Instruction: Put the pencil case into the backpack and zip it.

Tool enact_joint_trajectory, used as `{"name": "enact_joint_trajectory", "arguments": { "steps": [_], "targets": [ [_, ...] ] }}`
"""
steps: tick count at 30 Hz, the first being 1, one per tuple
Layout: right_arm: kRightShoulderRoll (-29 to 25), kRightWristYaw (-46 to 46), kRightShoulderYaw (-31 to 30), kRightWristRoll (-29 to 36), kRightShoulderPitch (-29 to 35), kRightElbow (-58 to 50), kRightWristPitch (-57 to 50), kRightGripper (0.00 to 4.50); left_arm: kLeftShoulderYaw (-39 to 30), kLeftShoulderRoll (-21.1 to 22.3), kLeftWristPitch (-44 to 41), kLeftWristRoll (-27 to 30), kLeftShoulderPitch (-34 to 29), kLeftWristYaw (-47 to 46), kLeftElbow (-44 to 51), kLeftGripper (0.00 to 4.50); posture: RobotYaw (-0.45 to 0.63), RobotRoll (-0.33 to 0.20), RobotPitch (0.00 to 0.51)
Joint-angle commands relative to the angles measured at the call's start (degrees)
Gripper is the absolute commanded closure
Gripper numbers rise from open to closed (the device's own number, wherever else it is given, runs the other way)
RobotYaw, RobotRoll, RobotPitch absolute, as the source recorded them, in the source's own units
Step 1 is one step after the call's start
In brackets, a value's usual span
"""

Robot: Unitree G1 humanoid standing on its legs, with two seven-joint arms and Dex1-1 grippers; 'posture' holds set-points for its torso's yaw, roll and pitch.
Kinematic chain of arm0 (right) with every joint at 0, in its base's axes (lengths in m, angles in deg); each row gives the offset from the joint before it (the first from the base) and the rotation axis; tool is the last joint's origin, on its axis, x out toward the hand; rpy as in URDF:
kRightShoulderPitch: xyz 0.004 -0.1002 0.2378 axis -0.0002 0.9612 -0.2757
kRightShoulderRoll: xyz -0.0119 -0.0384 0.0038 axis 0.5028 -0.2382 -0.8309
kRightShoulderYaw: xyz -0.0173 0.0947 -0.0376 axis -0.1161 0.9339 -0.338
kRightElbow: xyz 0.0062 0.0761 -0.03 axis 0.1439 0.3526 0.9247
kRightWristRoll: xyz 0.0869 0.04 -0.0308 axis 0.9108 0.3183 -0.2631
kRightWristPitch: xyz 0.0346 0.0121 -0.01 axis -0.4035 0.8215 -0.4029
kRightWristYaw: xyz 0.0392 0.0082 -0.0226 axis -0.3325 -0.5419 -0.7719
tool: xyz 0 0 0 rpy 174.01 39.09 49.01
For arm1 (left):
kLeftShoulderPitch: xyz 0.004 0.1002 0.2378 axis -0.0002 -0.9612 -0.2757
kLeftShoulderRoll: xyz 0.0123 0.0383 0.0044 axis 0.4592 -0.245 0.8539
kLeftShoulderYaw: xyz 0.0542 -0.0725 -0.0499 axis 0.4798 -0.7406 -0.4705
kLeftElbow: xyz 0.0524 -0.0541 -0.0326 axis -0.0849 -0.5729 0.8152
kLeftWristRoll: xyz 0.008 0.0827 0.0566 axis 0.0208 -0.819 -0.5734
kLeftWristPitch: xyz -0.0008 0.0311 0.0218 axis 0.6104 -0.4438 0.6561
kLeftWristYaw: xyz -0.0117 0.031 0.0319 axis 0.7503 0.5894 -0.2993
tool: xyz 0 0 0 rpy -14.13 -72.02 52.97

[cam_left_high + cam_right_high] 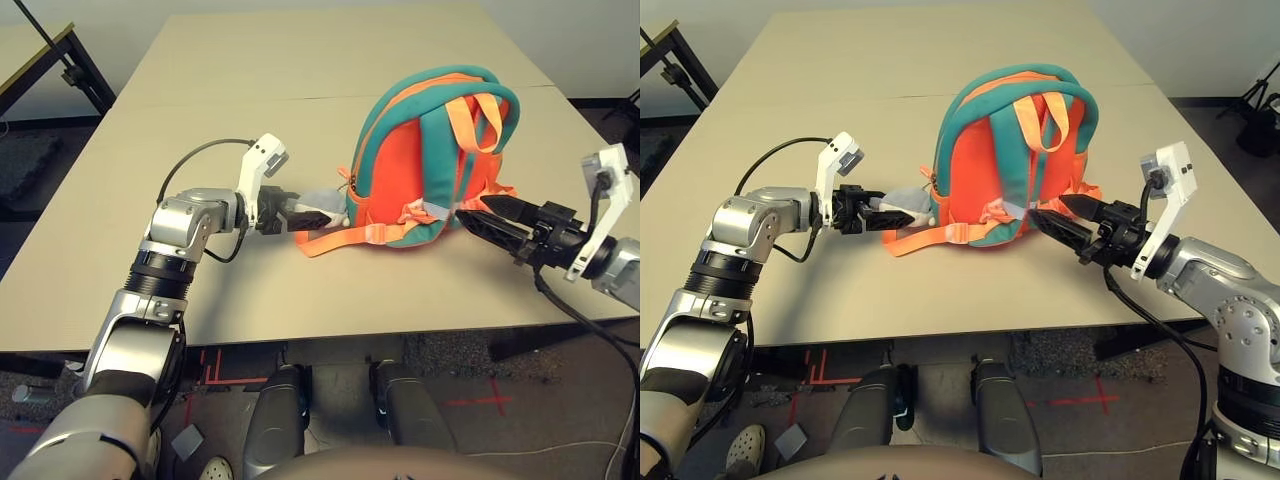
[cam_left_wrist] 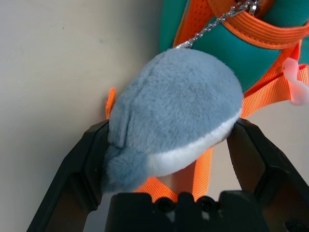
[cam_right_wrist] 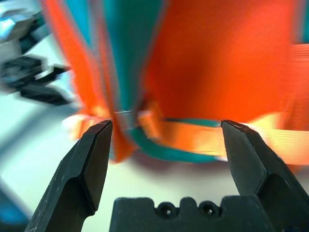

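Observation:
The backpack [image 1: 420,150], orange with teal trim, stands upright mid-table with its orange straps facing me. Its grey-white plush toy [image 2: 178,106] hangs on a bead chain at the pack's lower left corner and rests on the table. My left gripper [image 1: 310,214] is open, one finger on each side of the plush toy. My right gripper [image 1: 472,207] is open at the pack's lower right corner, its tips close to the strap webbing with nothing between them. The pencil case is out of view.
A loose orange strap [image 1: 340,240] lies on the table in front of the pack. The beige table [image 1: 250,300] has a seam behind the pack. A black-legged table [image 1: 60,60] stands at far left.

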Motion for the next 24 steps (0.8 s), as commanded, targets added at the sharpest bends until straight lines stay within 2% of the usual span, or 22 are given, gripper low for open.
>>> {"name": "enact_joint_trajectory", "arguments": {
  "steps": [1,10,17,24],
  "targets": [
    [1.9,-3.2,1.1,-3.8,0.6,3.5,4.5,0.04,-2.0,0.5,0.2,0.3,-1.9,-1.4,0.0,0.00,-0.18,0.000,0.127],
    [6.7,-8.5,2.1,-13.1,-0.4,12.3,18.2,0.04,-9.3,0.7,4.0,0.1,-6.4,-7.4,0.7,0.00,-0.16,0.000,0.129],
    [10.2,-12.7,2.0,-18.5,-3.1,19.4,27.9,0.04,-17.5,-3.0,21.7,-1.7,-7.6,-17.4,-6.2,0.00,-0.14,0.000,0.133],
    [12.0,-14.3,1.6,-21.6,-5.6,25.9,35.6,0.04,-23.1,-4.5,34.4,-2.8,-8.3,-27.4,-11.8,0.00,-0.12,0.000,0.140]
  ]
}}
